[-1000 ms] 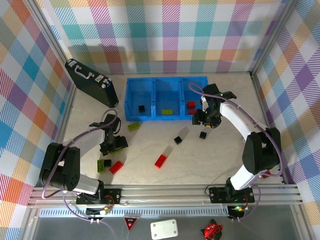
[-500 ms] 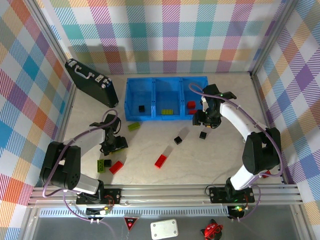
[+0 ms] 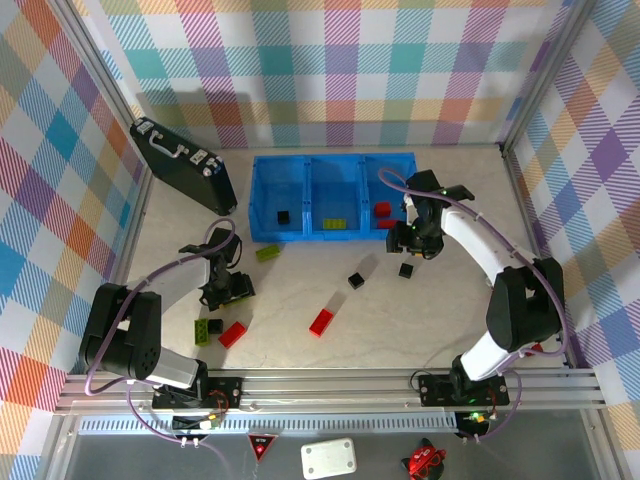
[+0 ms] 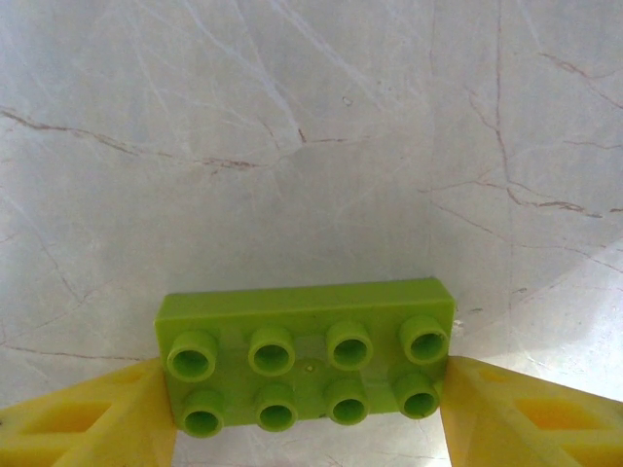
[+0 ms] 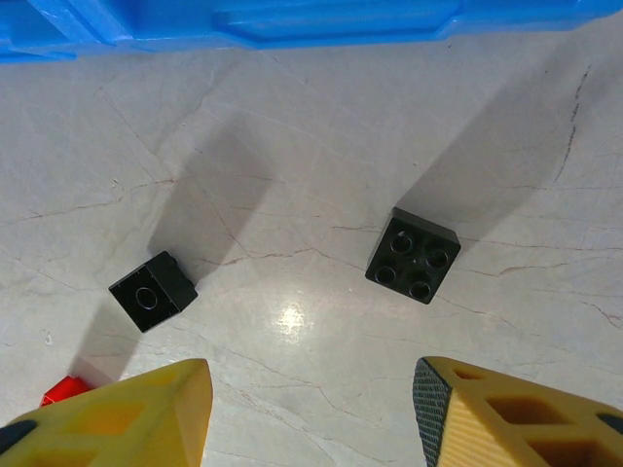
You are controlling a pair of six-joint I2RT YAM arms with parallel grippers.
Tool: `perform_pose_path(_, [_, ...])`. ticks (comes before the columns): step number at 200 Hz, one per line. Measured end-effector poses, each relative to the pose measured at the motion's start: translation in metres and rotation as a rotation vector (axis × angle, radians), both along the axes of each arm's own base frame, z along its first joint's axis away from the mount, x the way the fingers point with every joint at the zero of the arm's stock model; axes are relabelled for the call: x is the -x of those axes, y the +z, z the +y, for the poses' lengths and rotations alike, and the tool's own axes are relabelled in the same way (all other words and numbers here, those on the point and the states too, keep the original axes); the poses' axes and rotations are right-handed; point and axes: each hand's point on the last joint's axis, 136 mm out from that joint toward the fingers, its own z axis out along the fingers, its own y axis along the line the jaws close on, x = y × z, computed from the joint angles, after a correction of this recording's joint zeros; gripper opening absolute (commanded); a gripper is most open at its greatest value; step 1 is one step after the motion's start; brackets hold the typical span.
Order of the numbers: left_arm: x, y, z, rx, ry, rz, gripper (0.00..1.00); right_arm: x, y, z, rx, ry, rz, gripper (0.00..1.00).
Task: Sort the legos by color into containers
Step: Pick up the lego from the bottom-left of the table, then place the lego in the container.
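The pale marbled tabletop (image 3: 440, 320) fills the floor of a plaid-walled cell. Along its far side lies the long blue tray (image 3: 333, 160), three oblong compartments side by side. The left compartment (image 3: 272, 185) holds a black brick (image 3: 284, 216), the middle compartment (image 3: 335, 190) a lime green brick (image 3: 337, 224), and the right compartment (image 3: 370, 200) red bricks (image 3: 383, 210). Left of the tray, near the wall, a black case (image 3: 183, 165) with silver latches lies at an angle.

The left gripper (image 4: 304, 394) is down at the tabletop on the near left. Its jaws pinch a lime eight-stud brick (image 4: 307, 355) by the short ends. The yellow fingers (image 4: 88, 423) sit against both ends, and the brick lies flat, studs up, on the marble. The right gripper (image 5: 311, 384) hangs above the tabletop just in front of the tray's right end, jaws spread with nothing between them. Beneath it sit a black four-stud brick (image 5: 413, 256) and, well apart to its left, a black brick showing its hollow underside.

Other loose pieces lie on the tabletop. A loose lime brick (image 3: 267, 253) is just in front of the left compartment, and a loose red brick (image 3: 321, 322) lies near the middle. Close to the left arm, a second red brick (image 3: 232, 334) lies beside a small black brick (image 3: 215, 326) and a dull green brick (image 3: 203, 329).
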Motion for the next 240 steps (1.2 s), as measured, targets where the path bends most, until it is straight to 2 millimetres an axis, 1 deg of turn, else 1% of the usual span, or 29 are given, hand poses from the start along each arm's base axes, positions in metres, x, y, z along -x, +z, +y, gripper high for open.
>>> perform_pose_path(29, [-0.001, 0.003, -0.003, 0.012, -0.005, -0.010, 0.66, 0.001, 0.004, 0.000, -0.004, 0.000, -0.012, 0.58])
perform_pose_path(47, [-0.003, 0.010, -0.006, 0.015, -0.016, -0.023, 0.66, 0.003, 0.005, -0.001, -0.005, 0.000, -0.016, 0.58])
perform_pose_path(70, [-0.012, 0.024, -0.015, 0.024, -0.038, -0.059, 0.66, 0.005, 0.006, -0.002, -0.005, 0.000, -0.015, 0.58])
perform_pose_path(90, [-0.024, 0.040, -0.028, 0.037, -0.071, -0.099, 0.66, 0.007, 0.006, -0.002, -0.005, 0.000, -0.016, 0.59])
perform_pose_path(125, [-0.044, 0.072, -0.059, 0.069, -0.124, -0.178, 0.66, 0.013, 0.012, -0.008, 0.007, -0.005, -0.038, 0.59])
perform_pose_path(156, [-0.062, 0.090, -0.091, 0.086, -0.174, -0.214, 0.66, 0.018, 0.019, -0.012, 0.015, -0.009, -0.061, 0.59])
perform_pose_path(191, [-0.083, 0.101, -0.132, 0.100, -0.231, -0.238, 0.66, 0.027, 0.021, -0.018, 0.032, -0.013, -0.067, 0.59])
perform_pose_path(240, [-0.111, 0.105, -0.184, 0.122, -0.283, -0.257, 0.65, 0.035, 0.023, -0.023, 0.042, -0.018, -0.079, 0.60])
